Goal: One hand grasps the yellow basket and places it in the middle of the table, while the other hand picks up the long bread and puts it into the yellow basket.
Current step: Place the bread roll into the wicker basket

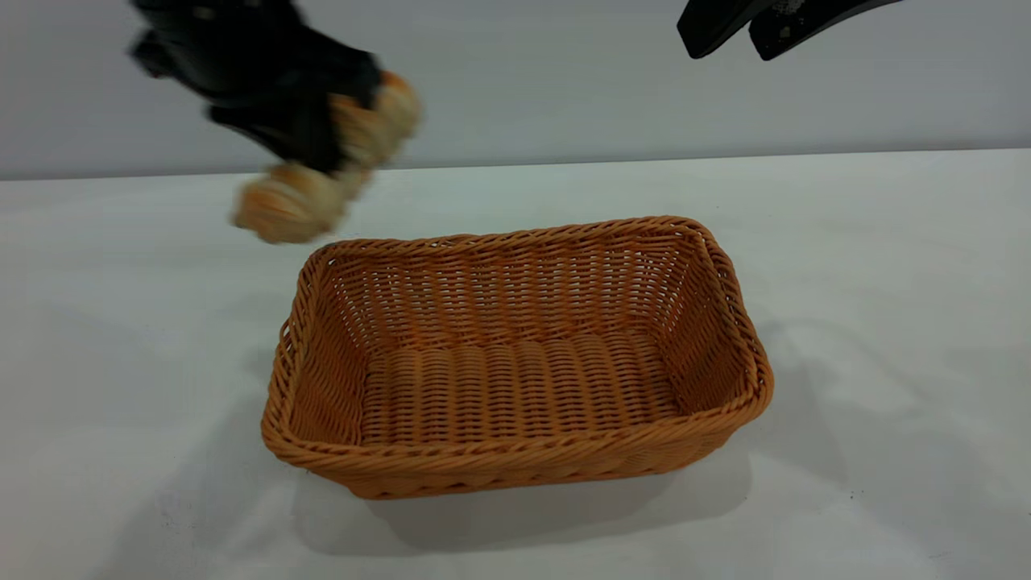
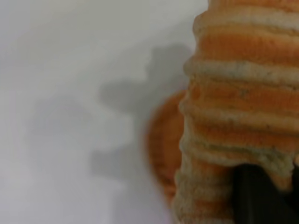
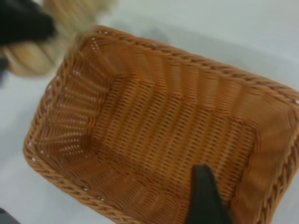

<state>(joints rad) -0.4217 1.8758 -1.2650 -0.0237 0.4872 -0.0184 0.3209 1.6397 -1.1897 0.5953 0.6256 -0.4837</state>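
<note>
A: Where is the bread (image 1: 322,173) held?

B: It is pinched at its middle by the left gripper (image 1: 322,141), high above the table (image 1: 886,266), to the far left of the basket (image 1: 515,354). Both ends stick out past the fingers.

A: How is the long axis laid?

B: It is tilted, with the lower end pointed down toward the near left and the upper end raised toward the far right. The basket's long side is laid left to right, so the loaf is set at a slant to it.

A: Which way is the basket from the bread?

B: To the right and nearer, and lower. The basket's far-left corner is passed first; the loaf is not yet over the rim, judging by the exterior view.

A: And the right gripper (image 1: 729,36)?

B: It is raised above the basket's far-right side, its fingers spread with nothing between them. The basket is seen standing near mid-table and empty.
</note>
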